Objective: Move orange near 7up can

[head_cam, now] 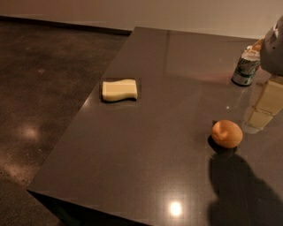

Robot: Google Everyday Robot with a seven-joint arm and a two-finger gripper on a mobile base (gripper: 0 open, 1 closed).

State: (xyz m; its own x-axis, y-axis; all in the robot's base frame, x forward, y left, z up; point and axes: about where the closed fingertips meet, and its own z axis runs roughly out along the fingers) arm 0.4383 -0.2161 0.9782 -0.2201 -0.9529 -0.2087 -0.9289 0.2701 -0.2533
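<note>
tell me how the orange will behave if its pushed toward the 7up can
The orange is round and lies free on the glossy table, so a push would probably set it rolling. Its skin looks matte, so a grasp would likely hold without slipping. The gripper hangs at the view's right edge, between the orange and the 7up can.

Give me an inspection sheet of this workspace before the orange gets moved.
Surface: dark glossy tabletop with light glare spots.
Job's things: orange near the right side; 7up can upright farther back, apart from it.
Clutter: pale yellow sponge lying flat, left of centre.
Grippers: gripper at the right edge, between can and orange, holding neither.
Cables: nothing seen.
Surroundings: dark speckled floor to the left; pale wall behind.
</note>
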